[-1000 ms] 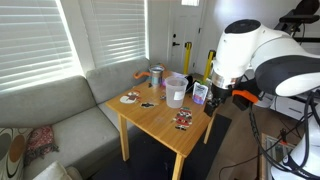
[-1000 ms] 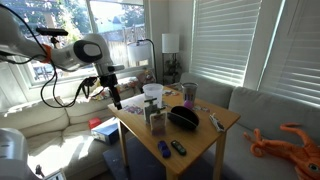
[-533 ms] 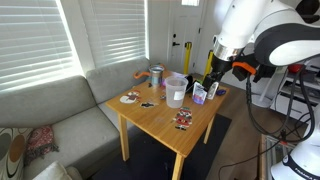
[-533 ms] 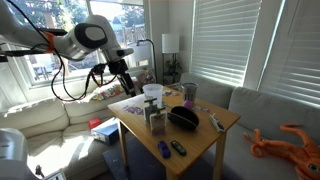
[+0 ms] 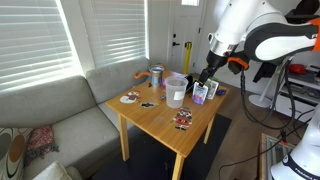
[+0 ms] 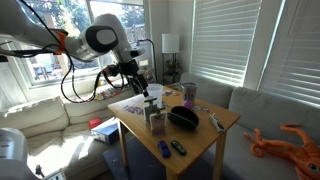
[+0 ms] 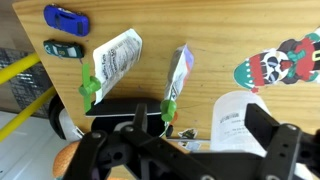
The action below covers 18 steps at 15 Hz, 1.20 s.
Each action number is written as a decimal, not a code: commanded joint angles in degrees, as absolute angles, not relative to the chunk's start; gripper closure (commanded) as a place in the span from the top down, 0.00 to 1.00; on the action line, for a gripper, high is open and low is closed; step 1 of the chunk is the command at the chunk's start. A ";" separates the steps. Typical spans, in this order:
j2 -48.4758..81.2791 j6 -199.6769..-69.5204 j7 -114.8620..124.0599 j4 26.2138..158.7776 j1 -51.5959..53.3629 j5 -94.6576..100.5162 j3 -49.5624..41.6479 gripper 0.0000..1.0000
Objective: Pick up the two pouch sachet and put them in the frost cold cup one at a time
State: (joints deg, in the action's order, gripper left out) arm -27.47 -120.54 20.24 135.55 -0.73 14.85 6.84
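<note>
Two whitish pouch sachets with green caps stand on the wooden table; in the wrist view one (image 7: 117,57) is left of the other (image 7: 179,72). They also show in an exterior view (image 5: 200,95) (image 5: 212,90). The frosted cup (image 7: 238,122) stands beside them, and it shows in both exterior views (image 5: 175,90) (image 6: 152,93). My gripper (image 7: 190,150) is open and empty. It hangs above the pouches next to the cup (image 5: 204,80) (image 6: 140,86).
A silver-and-purple cup (image 5: 157,76) stands at the far table edge. A black glasses case (image 6: 183,117) sits mid-table. Blue (image 7: 65,18) and green (image 7: 63,48) toy cars lie near the table's edge. Flat red-marked cut-out figures (image 7: 274,64) (image 5: 183,120) lie on the wood. A grey sofa (image 5: 60,125) adjoins the table.
My arm has risen a little and shifted slightly at the table's end. The gripper now hangs above the pouches next to the frosted cup. The objects have not moved.
</note>
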 commanded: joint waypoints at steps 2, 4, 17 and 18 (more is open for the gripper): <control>-24.53 -123.66 15.51 134.75 -0.99 12.98 4.44 1.00; -23.61 -124.24 14.30 134.67 -1.00 12.64 3.68 1.00; -24.11 -123.24 11.76 134.34 -0.93 12.11 2.92 0.12; -24.36 -122.98 11.82 134.11 -0.95 12.16 2.97 0.04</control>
State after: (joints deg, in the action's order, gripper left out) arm -23.34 -124.28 13.26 135.07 -0.70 13.21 2.59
